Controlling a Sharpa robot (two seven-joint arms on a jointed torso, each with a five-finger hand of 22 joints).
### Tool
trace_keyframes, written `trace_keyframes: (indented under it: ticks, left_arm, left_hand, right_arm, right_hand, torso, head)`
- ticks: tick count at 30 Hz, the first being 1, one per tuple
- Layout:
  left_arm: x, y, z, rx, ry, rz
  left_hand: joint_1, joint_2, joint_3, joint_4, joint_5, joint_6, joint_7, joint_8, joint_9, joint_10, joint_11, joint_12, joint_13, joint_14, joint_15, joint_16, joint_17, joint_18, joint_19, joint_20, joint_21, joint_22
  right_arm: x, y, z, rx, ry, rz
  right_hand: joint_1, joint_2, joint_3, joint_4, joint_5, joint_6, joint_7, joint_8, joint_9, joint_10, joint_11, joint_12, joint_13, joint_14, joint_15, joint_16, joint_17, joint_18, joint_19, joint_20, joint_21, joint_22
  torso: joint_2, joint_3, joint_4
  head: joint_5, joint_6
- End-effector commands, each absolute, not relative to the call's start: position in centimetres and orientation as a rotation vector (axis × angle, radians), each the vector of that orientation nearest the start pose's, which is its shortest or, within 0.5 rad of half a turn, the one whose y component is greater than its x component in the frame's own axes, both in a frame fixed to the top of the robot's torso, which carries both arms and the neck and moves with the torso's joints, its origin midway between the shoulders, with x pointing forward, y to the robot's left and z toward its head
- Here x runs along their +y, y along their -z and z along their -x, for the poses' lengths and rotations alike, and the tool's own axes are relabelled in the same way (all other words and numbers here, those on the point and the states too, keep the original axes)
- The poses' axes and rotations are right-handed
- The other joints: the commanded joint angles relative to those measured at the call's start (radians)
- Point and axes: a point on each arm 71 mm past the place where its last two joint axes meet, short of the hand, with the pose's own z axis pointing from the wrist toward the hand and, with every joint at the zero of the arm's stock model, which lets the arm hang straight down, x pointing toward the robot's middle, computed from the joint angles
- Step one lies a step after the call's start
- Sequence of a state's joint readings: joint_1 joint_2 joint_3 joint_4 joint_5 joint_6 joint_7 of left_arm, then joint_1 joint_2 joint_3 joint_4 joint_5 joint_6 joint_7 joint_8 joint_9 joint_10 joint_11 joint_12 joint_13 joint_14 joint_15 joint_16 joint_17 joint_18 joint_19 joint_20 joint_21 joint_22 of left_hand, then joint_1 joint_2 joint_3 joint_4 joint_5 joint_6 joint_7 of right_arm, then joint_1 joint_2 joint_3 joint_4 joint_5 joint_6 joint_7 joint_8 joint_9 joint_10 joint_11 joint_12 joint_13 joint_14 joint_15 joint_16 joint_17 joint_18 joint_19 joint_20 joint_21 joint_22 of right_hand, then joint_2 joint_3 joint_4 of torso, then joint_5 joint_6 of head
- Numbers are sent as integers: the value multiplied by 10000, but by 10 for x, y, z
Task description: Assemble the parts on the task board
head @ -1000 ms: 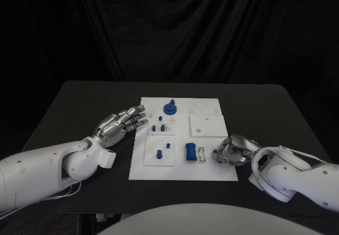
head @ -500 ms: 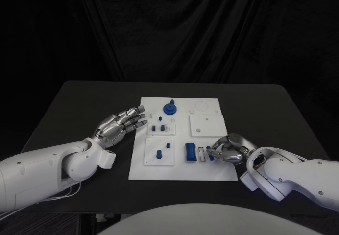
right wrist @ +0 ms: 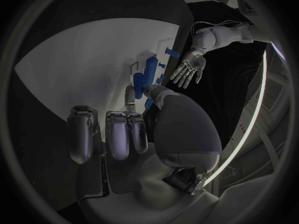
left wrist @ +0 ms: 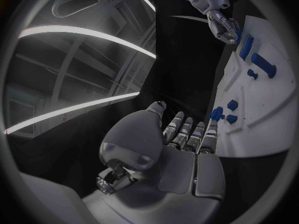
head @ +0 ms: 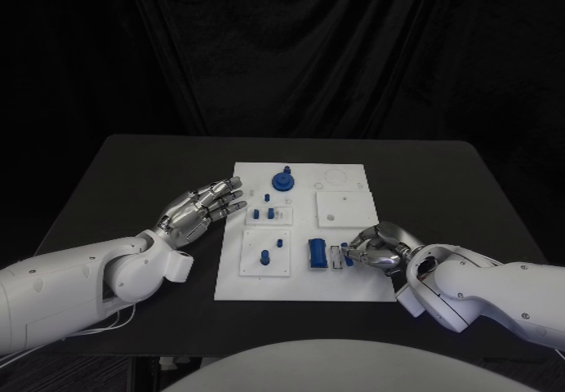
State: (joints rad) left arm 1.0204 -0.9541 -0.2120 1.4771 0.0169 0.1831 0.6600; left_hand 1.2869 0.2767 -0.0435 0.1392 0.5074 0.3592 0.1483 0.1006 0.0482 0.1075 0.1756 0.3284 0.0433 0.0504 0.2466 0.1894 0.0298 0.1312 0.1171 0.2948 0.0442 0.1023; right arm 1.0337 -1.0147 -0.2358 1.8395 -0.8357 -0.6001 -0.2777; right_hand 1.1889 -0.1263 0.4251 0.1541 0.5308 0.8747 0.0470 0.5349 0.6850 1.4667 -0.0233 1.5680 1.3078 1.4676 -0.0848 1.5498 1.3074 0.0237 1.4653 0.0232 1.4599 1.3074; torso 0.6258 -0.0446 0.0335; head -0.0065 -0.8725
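Standing by the tabletop point(head: 130, 163), I'd say this assembly is somewhere in the middle, with more left than done. Over on the robot's left side, the left hand point(head: 202, 206) hovers just beside the edge of the task board point(head: 353, 290), fingers spread and holding nothing; it looks idle. On the board itself, a round knobbed part point(head: 282, 179) stands seated near the far edge, and a few small pegs point(head: 269, 214) sit in the block below it. Nearer the robot, another small part point(head: 265, 259) lies in its plate, and a long blue part point(head: 318, 251) lies flat in the middle. Several recesses on the board's right half look unfilled. At the right, the right hand point(head: 375, 251) is curled down at the board's near right, fingertips point(right wrist: 151, 88) pinching a small blue piece point(right wrist: 148, 103) beside the long part, apparently seating it.
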Motion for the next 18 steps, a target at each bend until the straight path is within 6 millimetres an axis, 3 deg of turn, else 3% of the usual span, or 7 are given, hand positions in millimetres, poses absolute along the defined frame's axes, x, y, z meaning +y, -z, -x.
trace_keyframes:
  ticks: [1,12,16,18]
  left_arm:
    - [260,296,-410,15303,19151,12188]
    - [259,297,-410,15332,19160,12199]
    - [259,297,-410,15344,19168,12202]
    - [259,297,-410,15352,19173,12204]
  left_hand:
    - [104,-14,44,5,59,7,287,60,7,14,-11,34,10,71,-7,50,13,-141,60,-23,59,-4]
    - [104,-14,44,5,59,7,287,60,7,14,-11,34,10,71,-7,50,13,-141,60,-23,59,-4]
    - [106,-17,55,-2,59,6,284,65,6,13,-13,39,11,73,-2,52,13,-143,56,-23,57,-12]
    - [106,-17,55,-2,59,6,284,65,6,13,-13,39,11,73,-2,52,13,-143,56,-23,57,-12]
  right_arm:
    - [-220,301,-351,20833,-6696,-7129]
    - [-216,303,-353,21077,-6521,-6740]
    - [-215,304,-354,21042,-6557,-6663]
    - [-214,304,-354,21039,-6572,-6635]
  right_hand:
    - [-111,-28,-111,31,13,-104,5,-60,-15,1040,-12,28,2630,923,-20,1,2082,91,514,-9,-67,2198]
    - [-228,29,-344,84,-8,-203,54,-109,-55,1040,33,28,2630,909,18,-27,2013,103,487,24,-116,2179]
    - [-274,76,-460,114,-135,-216,67,-118,-72,1040,47,28,2630,906,34,-31,2003,106,481,41,-126,2176]
    - [-333,151,-636,168,-455,-229,79,-130,-103,1040,60,28,2630,906,49,-32,2000,108,478,62,-131,2174]
  torso:
    - [0,0,-3]
    - [-1,1,-2]
    - [-1,1,-1]
    - [0,2,-7]
  head:
    - [-10,-2]
    - [-13,-2]
    - [-4,-2]
    - [-1,-2]
